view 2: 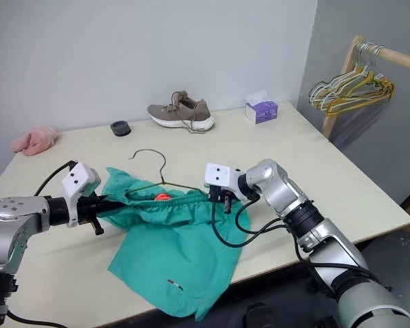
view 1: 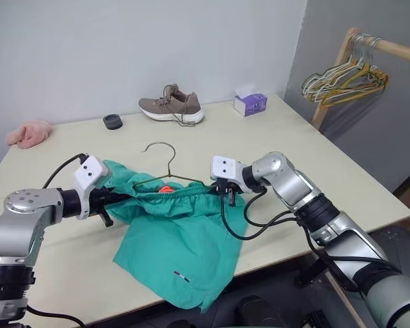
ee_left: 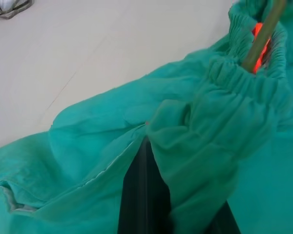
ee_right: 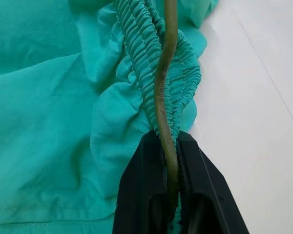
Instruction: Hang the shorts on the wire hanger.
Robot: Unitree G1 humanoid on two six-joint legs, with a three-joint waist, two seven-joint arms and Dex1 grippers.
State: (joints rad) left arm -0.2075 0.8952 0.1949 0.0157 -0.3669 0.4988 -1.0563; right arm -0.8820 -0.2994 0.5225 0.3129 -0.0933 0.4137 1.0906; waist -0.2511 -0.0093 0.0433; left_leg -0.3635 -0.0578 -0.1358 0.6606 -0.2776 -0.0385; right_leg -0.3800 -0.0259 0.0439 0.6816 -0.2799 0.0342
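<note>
The shorts [view 1: 181,232] hang over the worktop's [view 1: 314,157] near edge, waistband stretched between both tools; the right tool [ee_right: 168,168] is clenched on waistband and the wire hanger [view 1: 165,162] together, the left tool [ee_left: 146,195] clenched on cloth; threading looks underway; next, I'd judge, settle the waistband along the wire; open room lies behind.

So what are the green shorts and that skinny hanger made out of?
The shorts look like thin woven cloth, matte teal-green: they crease softly and the waistband is puckered like elastic. The wire hanger looks like bare metal wire, dull olive-grey with small dark specks, thin and stiff enough to keep its hook shape. It could be coated; the look leaves that open.
</note>
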